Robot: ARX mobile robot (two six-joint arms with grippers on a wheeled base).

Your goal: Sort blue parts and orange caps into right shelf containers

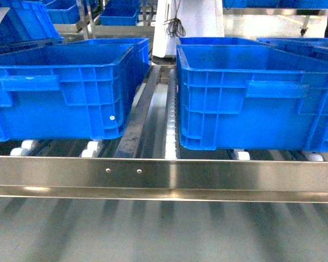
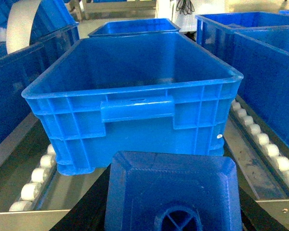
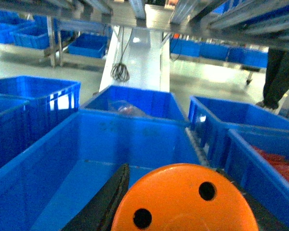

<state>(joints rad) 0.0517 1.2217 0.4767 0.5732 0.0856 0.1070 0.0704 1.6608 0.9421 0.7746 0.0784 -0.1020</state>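
- The left gripper [image 2: 173, 211] carries a blue part [image 2: 172, 190]; it fills the bottom of the left wrist view, and the fingers stand a little under half open.
- The part is a matte plastic block with bevelled top edges and a round hole with cross ribs in its top face.
- Just beyond the left gripper stands a blue crate [image 2: 135, 108], its bar handle facing the camera; its inside looks bare as far as can be seen.
- That crate is moulded plastic with ribbed sides and a thick rim, and it rests on white rollers [image 2: 31, 185] of the steel shelf [image 2: 260, 168].
- The right gripper [image 3: 183, 211] has an orange cap [image 3: 185, 202] between its fingers; one dark finger [image 3: 111, 199] shows pressed at the cap's left side.
- The cap's top is smooth, round and glossy, with two small dark holes in sight.
- Straight ahead of and below the right gripper lies an open crate [image 3: 111, 144]; the visible floor of it is bare.
- Behind it, a further crate [image 3: 135, 103] holds what seems a clear bag with something reddish.
- To the right of the right gripper, a crate [image 3: 269, 159] holds a heap of red-orange pieces, too blurred to name.
- In the head view neither gripper shows; two crates sit side by side behind the shelf's shiny flat front rail [image 1: 164, 177].
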